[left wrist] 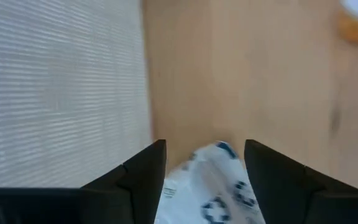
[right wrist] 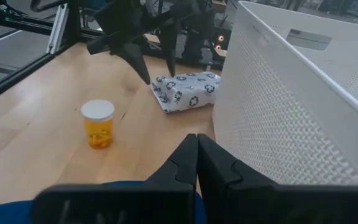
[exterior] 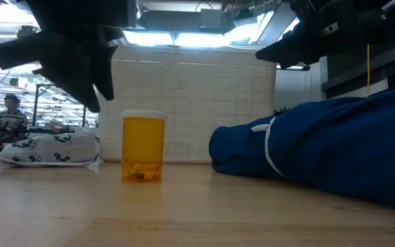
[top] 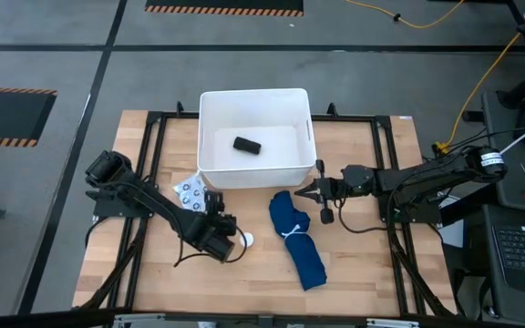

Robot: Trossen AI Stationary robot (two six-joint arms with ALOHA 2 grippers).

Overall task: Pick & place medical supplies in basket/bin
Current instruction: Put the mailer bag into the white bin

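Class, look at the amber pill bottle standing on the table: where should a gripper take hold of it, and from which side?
Probably around the amber body, below the white cap, fingers coming level from the open table side. The pill bottle stands upright and apart from the patterned packet and the white bin, so its round sides are free, though it could tip if nudged.

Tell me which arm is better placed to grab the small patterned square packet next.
Left. The left gripper is open, its fingers in the air above and short of the grey-white patterned square packet, beside the white plastic tub. The right gripper is shut, across the table above the dark-blue cloth bundle.
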